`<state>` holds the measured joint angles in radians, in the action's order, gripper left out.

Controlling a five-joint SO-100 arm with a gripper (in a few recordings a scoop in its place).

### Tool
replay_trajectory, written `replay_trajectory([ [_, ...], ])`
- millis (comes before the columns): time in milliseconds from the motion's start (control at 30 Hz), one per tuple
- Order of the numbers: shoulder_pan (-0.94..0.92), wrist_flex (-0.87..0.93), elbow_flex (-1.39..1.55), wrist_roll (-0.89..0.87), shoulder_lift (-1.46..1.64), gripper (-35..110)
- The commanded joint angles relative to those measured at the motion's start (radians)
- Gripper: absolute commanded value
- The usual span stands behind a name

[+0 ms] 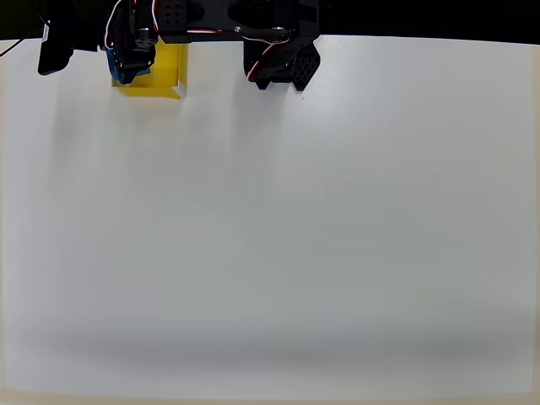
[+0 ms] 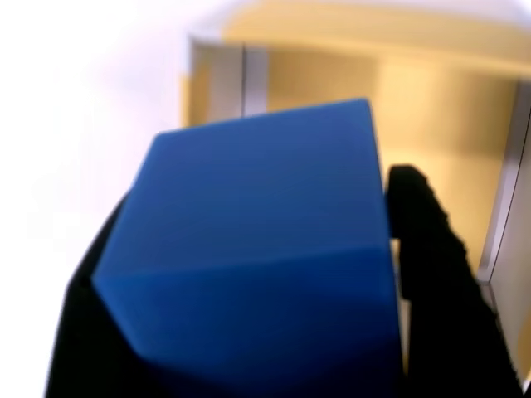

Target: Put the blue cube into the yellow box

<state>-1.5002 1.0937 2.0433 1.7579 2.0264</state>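
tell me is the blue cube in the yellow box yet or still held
Held: in the wrist view the blue cube sits between the gripper's dark fingers, above the yellow box.

- A white table (image 1: 321, 236) is seen in the overhead view, its plain matte surface taking up nearly the whole picture.
- A dark band is seen along the top edge of that view, behind the table's far edge.
- A soft grey shadow is cast across the table near its lower edge.
- A thin cream strip is seen at the very bottom, below the table's near edge.
- In the wrist view, the table is washed out to bright white at upper left.
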Motion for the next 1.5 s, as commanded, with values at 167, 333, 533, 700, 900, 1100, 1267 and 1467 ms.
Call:
replay_trajectory([
  [167, -0.046, -0.081, 0.117, 0.000, 0.149, 12],
  [333, -0.049, -0.126, 0.150, -0.018, 0.120, 12],
  [533, -0.071, -0.156, 0.152, -0.041, 0.057, 12],
  [700, -0.106, -0.189, 0.152, -0.040, 0.011, 12],
  [900, -0.130, -0.238, 0.152, -0.048, -0.054, 13],
  [1100, -0.137, -0.287, 0.172, -0.060, -0.101, 17],
  [1267, -0.143, -0.359, 0.238, -0.064, -0.097, 26],
  [1467, -0.144, -0.393, 0.298, -0.048, -0.040, 34],
])
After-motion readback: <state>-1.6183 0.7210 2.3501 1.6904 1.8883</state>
